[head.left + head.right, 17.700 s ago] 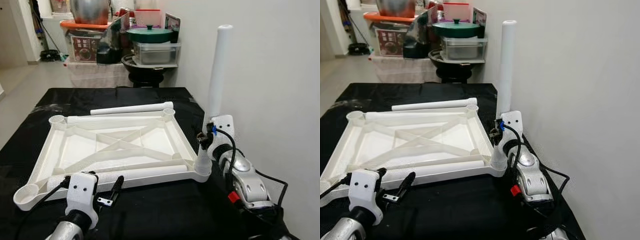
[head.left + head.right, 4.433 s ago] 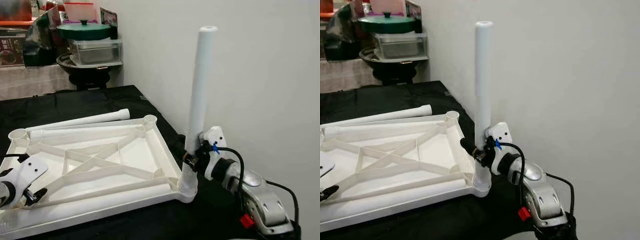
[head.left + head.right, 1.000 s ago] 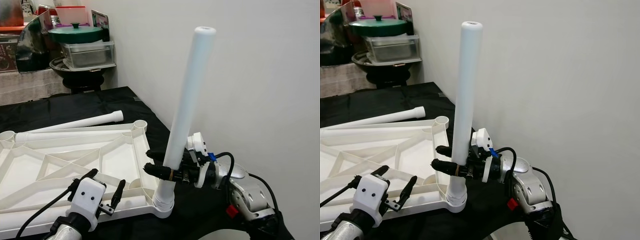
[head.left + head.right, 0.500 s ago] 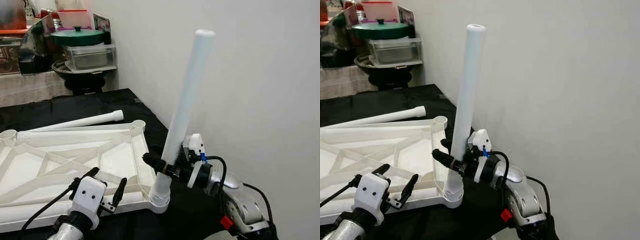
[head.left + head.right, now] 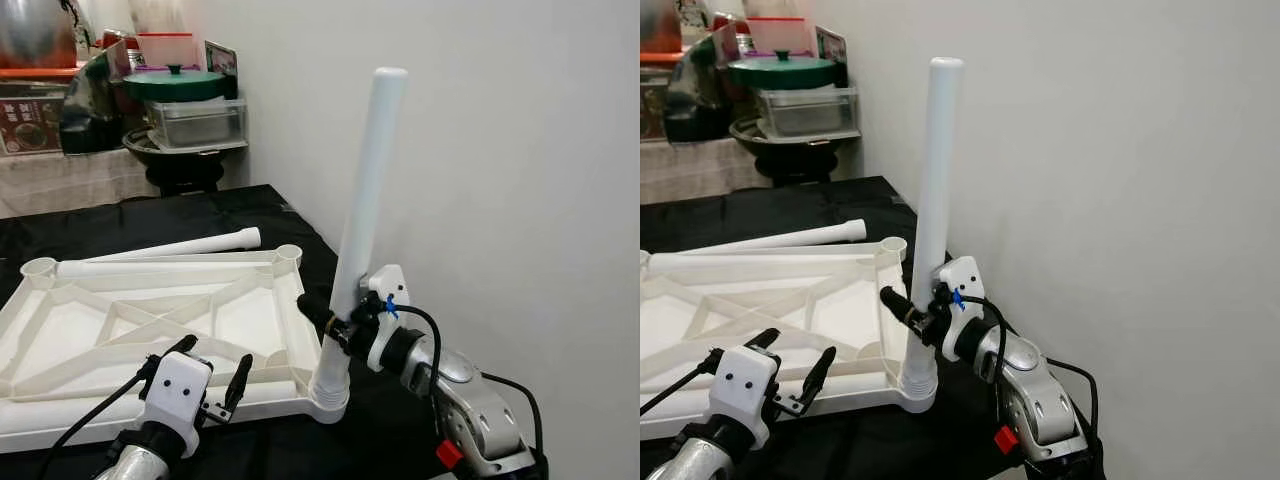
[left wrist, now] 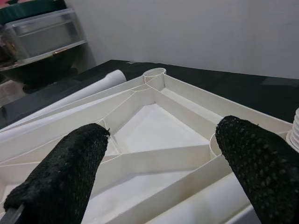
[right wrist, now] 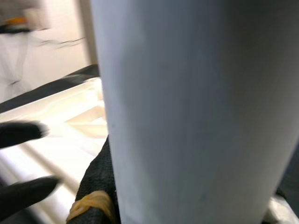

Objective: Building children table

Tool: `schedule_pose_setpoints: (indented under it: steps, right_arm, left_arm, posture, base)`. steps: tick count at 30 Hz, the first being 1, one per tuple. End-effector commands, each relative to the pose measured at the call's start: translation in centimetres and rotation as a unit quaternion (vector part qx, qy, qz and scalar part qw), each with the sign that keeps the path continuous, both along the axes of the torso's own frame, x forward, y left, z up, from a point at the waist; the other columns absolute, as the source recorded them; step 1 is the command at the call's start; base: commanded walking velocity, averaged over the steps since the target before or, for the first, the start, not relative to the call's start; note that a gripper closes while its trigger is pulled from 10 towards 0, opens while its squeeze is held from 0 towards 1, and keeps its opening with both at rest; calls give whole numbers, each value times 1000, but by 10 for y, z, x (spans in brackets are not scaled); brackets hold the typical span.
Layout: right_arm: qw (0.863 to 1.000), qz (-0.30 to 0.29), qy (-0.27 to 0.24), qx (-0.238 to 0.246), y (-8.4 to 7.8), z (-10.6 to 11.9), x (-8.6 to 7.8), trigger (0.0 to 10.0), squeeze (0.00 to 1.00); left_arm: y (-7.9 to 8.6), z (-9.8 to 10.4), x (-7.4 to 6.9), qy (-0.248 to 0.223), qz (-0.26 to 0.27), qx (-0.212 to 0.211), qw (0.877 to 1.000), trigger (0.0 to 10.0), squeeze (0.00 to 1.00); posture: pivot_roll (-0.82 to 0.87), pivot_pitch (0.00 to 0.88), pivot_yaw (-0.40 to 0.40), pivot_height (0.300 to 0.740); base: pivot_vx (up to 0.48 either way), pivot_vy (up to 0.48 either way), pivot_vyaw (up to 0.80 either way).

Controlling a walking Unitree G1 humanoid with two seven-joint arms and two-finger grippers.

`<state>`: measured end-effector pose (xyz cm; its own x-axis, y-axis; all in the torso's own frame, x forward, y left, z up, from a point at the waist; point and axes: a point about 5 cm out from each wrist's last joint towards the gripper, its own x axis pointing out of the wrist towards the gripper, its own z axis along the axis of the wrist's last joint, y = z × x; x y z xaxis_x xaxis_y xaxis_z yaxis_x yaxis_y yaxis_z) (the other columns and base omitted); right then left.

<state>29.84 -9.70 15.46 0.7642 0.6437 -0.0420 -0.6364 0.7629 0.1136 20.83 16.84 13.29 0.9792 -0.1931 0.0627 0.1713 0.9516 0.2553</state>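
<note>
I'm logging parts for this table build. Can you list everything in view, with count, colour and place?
Ribbed plastic tabletop panel: 1, white, upside down on the black cloth.
Upright plastic table leg: 1, white, standing in the tabletop's near right corner socket.
Loose plastic table legs: 3, white, two lying along the tabletop's far edge and one along its near edge.
Black table cloth: 1, under everything.
Round green pot lid: 1, on a clear container in the clutter at the back.
Right claw: black fingers closed on the upright leg just above the socket.
Left claw: black fingers open, over the tabletop's near edge.
</note>
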Motion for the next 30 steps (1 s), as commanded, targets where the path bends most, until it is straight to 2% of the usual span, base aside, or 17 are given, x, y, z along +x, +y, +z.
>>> schedule_pose_setpoints:
  steps: [1, 7, 14, 16, 22, 30]
  right_arm:
    - [985, -90, 133, -70, -25, -58, -3, 10000, 0]
    - [977, -142, 132, -91, -31, -57, -3, 10000, 0]
    - [959, -220, 134, -118, -41, -59, -2, 10000, 0]
    - [955, -238, 131, -117, -43, -58, -1, 10000, 0]
    - [932, -322, 127, -106, -58, -55, 2, 10000, 0]
    - [918, -365, 116, -99, -64, -51, 4, 10000, 0]
  left_arm:
    - [2, -4, 1, 5, 7, -2, 1000, 10000, 0]
    - [5, -5, 1, 5, 15, -3, 1000, 10000, 0]
    - [5, -4, 3, 2, 19, -4, 1000, 10000, 0]
    - [5, -5, 3, 2, 19, -5, 1000, 10000, 0]
    - [5, -5, 4, 2, 23, -9, 1000, 10000, 0]
    - [4, -5, 6, 0, 23, -12, 1000, 10000, 0]
  posture:
    - [109, 0, -84, 740]
    - [107, 0, -84, 740]
    - [105, 0, -86, 740]
    - [104, 0, -87, 740]
    - [101, 0, -87, 740]
    - [100, 0, -88, 740]
  base:
    - [0, 0, 0]
    - [0, 0, 0]
    - [0, 0, 0]
    - [0, 0, 0]
    - [0, 0, 0]
    - [0, 0, 0]
